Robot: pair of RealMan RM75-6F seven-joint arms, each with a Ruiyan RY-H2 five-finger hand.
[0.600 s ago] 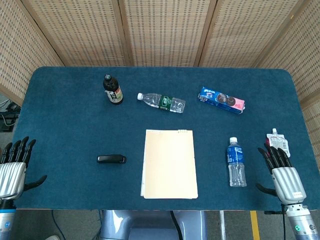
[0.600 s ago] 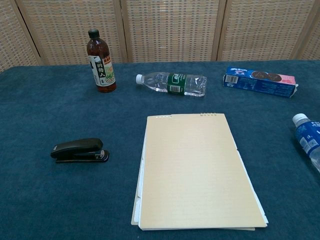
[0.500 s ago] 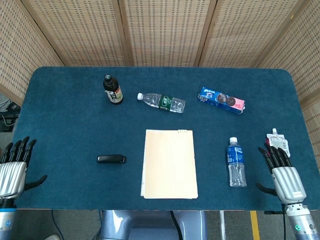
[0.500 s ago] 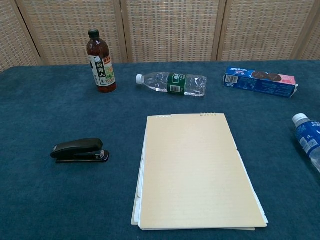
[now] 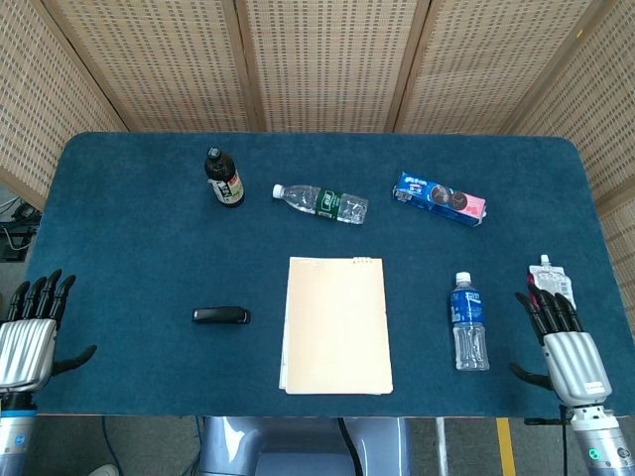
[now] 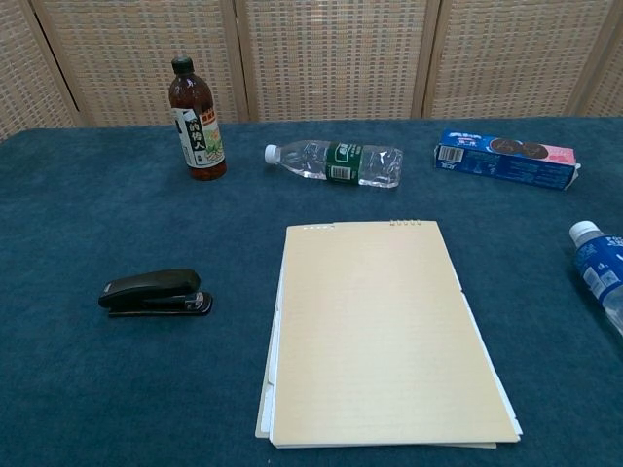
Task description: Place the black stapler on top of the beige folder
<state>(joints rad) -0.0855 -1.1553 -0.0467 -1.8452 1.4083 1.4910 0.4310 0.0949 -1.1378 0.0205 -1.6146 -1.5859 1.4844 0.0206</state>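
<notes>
The black stapler (image 5: 221, 315) (image 6: 155, 292) lies flat on the blue table, left of the beige folder (image 5: 335, 324) (image 6: 378, 331), which lies flat near the front edge. My left hand (image 5: 30, 337) hovers at the table's front left corner, fingers spread and empty, well left of the stapler. At the front right corner my right hand (image 5: 564, 347) is likewise spread and holds nothing. Neither hand shows in the chest view.
A dark sauce bottle (image 5: 224, 178) stands at the back left. A clear water bottle (image 5: 320, 203) lies beside it, and a blue cookie box (image 5: 440, 198) lies further right. A blue-labelled bottle (image 5: 466, 321) lies right of the folder, a white pouch (image 5: 550, 276) near my right hand.
Both hands have stayed in place. The stapler, folder and other objects have not moved.
</notes>
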